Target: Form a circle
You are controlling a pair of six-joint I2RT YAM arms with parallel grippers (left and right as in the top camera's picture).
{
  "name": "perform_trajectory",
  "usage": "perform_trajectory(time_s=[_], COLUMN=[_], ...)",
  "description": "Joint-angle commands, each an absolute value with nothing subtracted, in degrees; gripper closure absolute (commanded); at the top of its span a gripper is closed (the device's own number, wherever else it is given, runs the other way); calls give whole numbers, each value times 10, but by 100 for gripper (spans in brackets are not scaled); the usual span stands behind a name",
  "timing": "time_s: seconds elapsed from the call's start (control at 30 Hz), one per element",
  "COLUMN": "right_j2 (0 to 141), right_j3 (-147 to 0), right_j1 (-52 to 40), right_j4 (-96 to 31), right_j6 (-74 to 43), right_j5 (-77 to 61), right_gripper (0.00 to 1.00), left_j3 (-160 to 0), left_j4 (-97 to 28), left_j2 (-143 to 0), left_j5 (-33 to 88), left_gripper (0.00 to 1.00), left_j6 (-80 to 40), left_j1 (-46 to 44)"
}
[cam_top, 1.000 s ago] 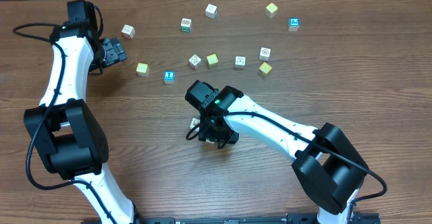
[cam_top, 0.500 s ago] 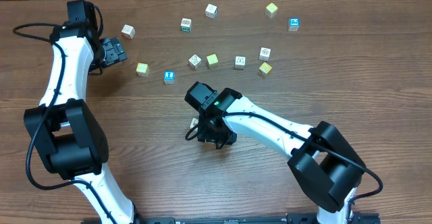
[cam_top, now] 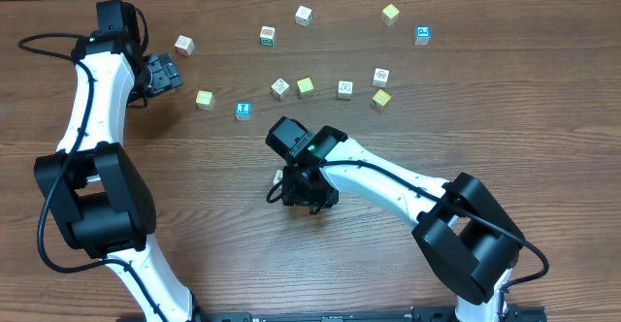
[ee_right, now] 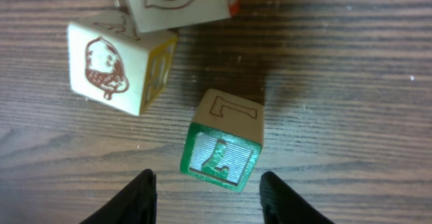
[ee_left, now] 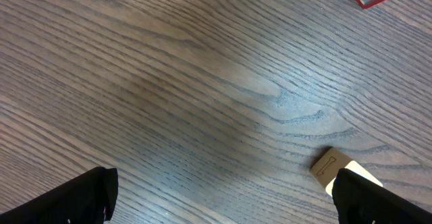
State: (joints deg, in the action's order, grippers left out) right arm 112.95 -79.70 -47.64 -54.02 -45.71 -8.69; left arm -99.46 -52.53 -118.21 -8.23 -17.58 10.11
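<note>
- Right pincer (ee_right: 212, 198): jaws part-open and straddling the green-faced cube (ee_right: 221, 150). There is a gap on one side, and the other finger sits close to the cube's edge. I see no firm grip, and the cube rests on the worktop (cam_top: 485, 118).
- My read: I hold the tips low on either side so I can nudge or turn that cube in toward its neighbours.
- Just beyond it is the acorn-print cube (ee_right: 115, 65), tilted a bit. A third whitish cube (ee_right: 179, 1) touches its top corner at the frame edge.
- The circle (cam_top: 279, 177) sits near the worktop's middle, mostly hidden under my right wrist in the overhead view. I can count only three cubes, loosely curved, with the green one apart from the other two. The ring looks not yet closed.
- Left pincer (ee_left: 229, 197): jaws at full spread, holding nothing, parked at the far left out of the way. One pale cube (ee_left: 334, 164) lies just beside its right finger.
- Loose cubes (cam_top: 344, 89) are scattered along the far side, well apart from the group.
</note>
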Motion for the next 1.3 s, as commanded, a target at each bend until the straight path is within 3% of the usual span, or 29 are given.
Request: perform_trajectory(time_s=[0.0, 0.53, 1.27], right_j2=[1135, 1152, 1152], right_j3=[-792, -792, -806], right_j1=[-468, -459, -423], right_j4=[-538, -539, -533], right_j6=[-450, -453, -339], right_j5=[-91, -98, -136], right_gripper=[51, 73, 74], left_j3=[-991, -991, -991], left_j4=[-524, -524, -524], left_j2=[-1176, -1176, -1176], left_j5=[-85, -85, -85], left_gripper=[1, 1, 0], left_j6=[-171, -171, -171], left_j1=[97, 97, 97])
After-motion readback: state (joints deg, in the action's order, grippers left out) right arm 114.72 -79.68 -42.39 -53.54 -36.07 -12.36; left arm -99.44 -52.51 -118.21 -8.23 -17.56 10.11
